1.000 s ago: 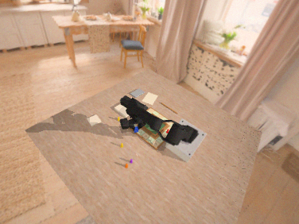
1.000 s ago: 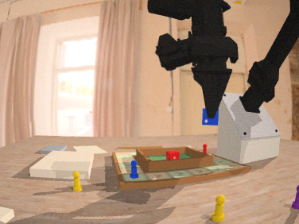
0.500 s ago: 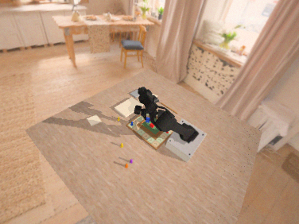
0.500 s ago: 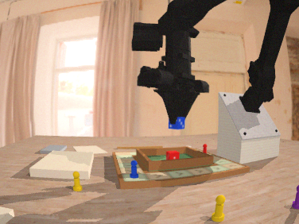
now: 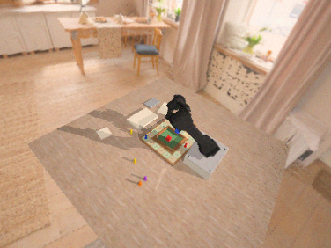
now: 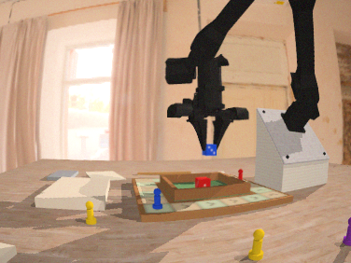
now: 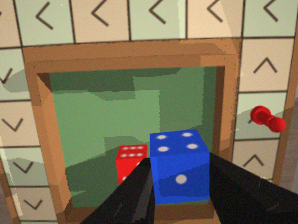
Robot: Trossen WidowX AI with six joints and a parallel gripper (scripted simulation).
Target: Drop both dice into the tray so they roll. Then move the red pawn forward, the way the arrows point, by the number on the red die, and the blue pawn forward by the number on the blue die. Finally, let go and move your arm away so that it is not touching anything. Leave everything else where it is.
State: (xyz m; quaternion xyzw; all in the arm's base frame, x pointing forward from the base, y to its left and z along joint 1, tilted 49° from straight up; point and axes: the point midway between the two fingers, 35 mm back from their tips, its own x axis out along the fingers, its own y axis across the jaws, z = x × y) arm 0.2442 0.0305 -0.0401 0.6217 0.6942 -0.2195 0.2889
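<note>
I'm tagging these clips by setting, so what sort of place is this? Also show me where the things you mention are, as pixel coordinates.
Probably a home's kitchen or dining room: a wooden dining table (image 5: 66,22), a chair with a blue seat (image 5: 146,49), and long curtains (image 5: 192,44) (image 6: 133,70) beside bright windows.
</note>
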